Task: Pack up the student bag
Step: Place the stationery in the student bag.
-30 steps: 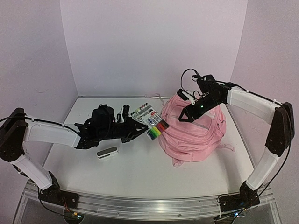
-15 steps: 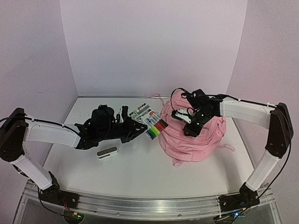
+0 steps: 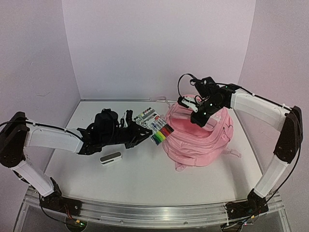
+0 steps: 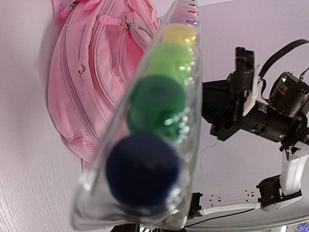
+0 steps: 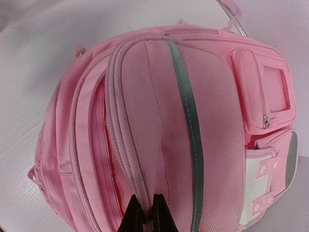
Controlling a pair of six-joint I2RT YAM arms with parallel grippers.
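The student bag (image 3: pixel 205 142) is a soft pink backpack lying at the right of the table, seen close up in the right wrist view (image 5: pixel 203 96) and from the side in the left wrist view (image 4: pixel 91 72). My right gripper (image 3: pixel 198 118) is down on the top of the bag, and its black jaws (image 5: pixel 148 213) are shut, pinching a fold of pink fabric beside a zip seam. My left gripper (image 3: pixel 138 133) holds a clear pack of coloured markers (image 3: pixel 158 127) just left of the bag. That pack (image 4: pixel 154 121) fills the left wrist view and hides the fingers.
A small white and grey block (image 3: pixel 110 158) lies on the table in front of the left arm. The right arm (image 4: pixel 260 116) shows beyond the pack in the left wrist view. Walls close off the back and both sides.
My right gripper came down from above the bag, shut on its fabric and pulled the top up slightly. The left arm and the marker pack have not moved.
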